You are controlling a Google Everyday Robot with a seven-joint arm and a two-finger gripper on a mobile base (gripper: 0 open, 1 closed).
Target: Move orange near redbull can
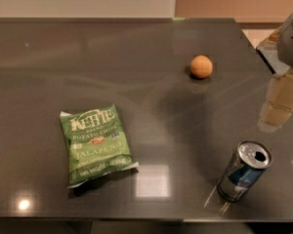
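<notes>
Three things on the dark bench (151,38), hand (278,106) at the right edge.
Orange (201,66) sits far right, alone, well apart from redbull can (245,170), which stands near right by the front edge. Green chip bag (96,144) lies flat near left. Hand hangs btwn orange & can, to their right, touching neither; it's released.
</notes>
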